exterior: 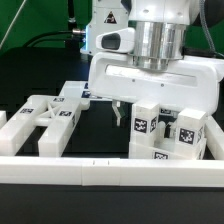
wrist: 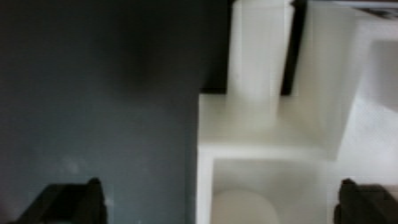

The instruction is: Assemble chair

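The dark bench (exterior: 100,128) held everything. The white robot arm (exterior: 155,40) hung over the exterior view's right half of it. A long white border rail (exterior: 110,172) ran along the near edge.

The chair was not built yet, and its parts lay loose. The X-braced frame (exterior: 55,112) lay flat on the exterior view's left. The tagged chair blocks (exterior: 168,135) stood in a close bunch on the exterior view's right, just under the arm.

The pincer (wrist: 217,203) was wide open and held nothing. In the wrist view its two dark fingertips (wrist: 71,200) stood well apart, with a white stepped block (wrist: 267,150) between them.

Here is what could go wrong. The block did not sit in the middle of the gap. One fingertip was over bare bench, and the other looked to be right over white plastic. If the arm went down like that, I think a finger could bump the block and push or tip it, or knock the one beside it.

The wrist view showed the gap and how far off the middle the block was. The exterior view hid that, but only it showed the frame, the rail and whole tags.
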Tool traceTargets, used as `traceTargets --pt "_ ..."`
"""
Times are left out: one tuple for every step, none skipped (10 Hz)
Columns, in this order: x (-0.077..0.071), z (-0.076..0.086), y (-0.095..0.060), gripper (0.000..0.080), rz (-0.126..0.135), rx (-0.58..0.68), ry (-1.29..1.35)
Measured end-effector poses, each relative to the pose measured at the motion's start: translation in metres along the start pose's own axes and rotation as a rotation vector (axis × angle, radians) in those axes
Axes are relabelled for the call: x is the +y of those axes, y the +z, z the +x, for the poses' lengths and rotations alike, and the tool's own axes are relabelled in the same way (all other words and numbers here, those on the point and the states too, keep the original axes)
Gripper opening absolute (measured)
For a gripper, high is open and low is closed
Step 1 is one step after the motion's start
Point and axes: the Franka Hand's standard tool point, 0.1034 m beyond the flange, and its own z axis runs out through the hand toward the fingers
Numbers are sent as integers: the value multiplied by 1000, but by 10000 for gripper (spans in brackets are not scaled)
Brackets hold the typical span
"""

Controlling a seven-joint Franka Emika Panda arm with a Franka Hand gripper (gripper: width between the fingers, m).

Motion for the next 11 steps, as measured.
traceTargets --pt "1 -1 2 649 -3 -3 -6" --pt "3 -3 5 649 -7 -6 -7" --pt "4 -4 7 649 -11 -10 -7" --pt "4 -6 8 649 -14 -15 -6" --pt "4 -8 11 541 -17 -19 -10" --pt "3 -10 12 541 -18 -21 -14" --pt "2 -8 11 359 -16 -16 -14" --pt "2 -7 11 327 -15 -14 -14" --pt "2 -7 11 327 -15 -14 -15" --pt "3 -9 10 327 -15 -17 -19" --pt "6 -13 8 326 -16 -22 -22"
